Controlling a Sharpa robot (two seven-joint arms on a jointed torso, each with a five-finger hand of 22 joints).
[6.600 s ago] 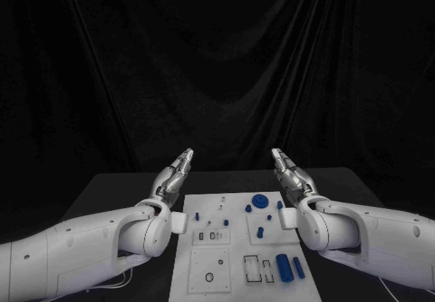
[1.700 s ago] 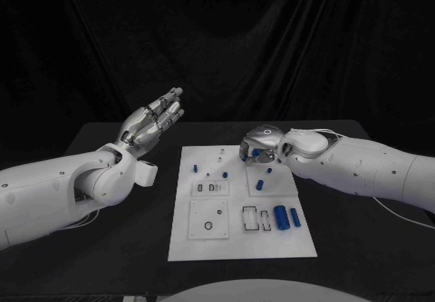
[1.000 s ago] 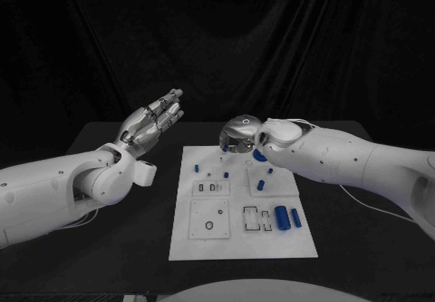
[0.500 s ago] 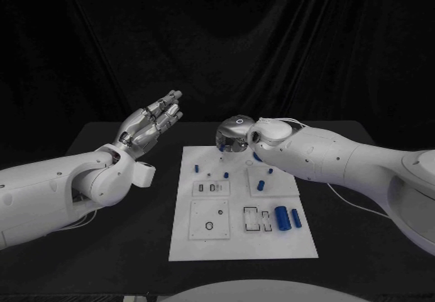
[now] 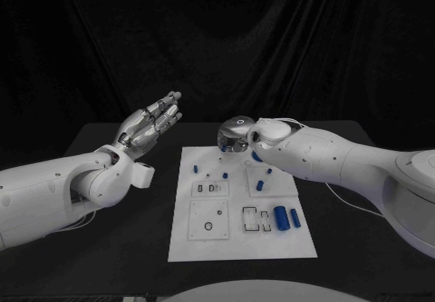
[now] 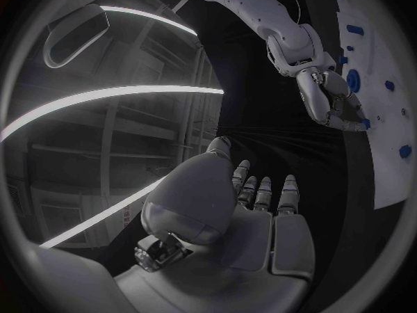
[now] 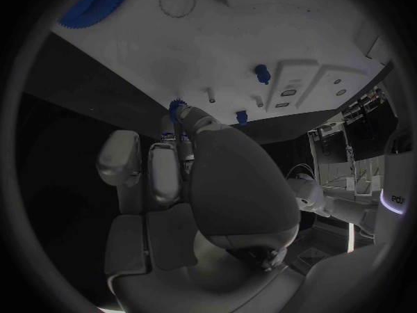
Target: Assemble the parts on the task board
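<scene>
So the right hand (image 5: 235,134) is hovering over the far edge of the white board (image 5: 243,248), and it's pinching a small blue gear (image 7: 177,110) between thumb and fingertip, with the other fingers tucked in beside it. In the right wrist view the gear is sitting right above a thin peg (image 7: 209,94) on the board, so my guess is it's about to go on there, but it isn't seated yet.

The left hand (image 5: 151,123) is just hanging in the air off the board's left edge, well apart from everything, fingers straight and lying side by side, holding nothing.

Progress-wise, I'd say early days. A big blue gear (image 7: 97,1) is lying near the far right corner, a couple of blue pegs are standing along the far half, and two blue cylinders (image 5: 286,218) are lying side by side near the right edge, towards the near end. Several slots and a ring-shaped hole on the near half are looking unfilled.

Room for moving: plenty of bare black table (image 5: 100,251) all round the board, but the near half of the board is taken up by a raised plate, slots and the two blue cylinders. The tight spot is the far edge, where little pegs are crowding close to the hand.
</scene>
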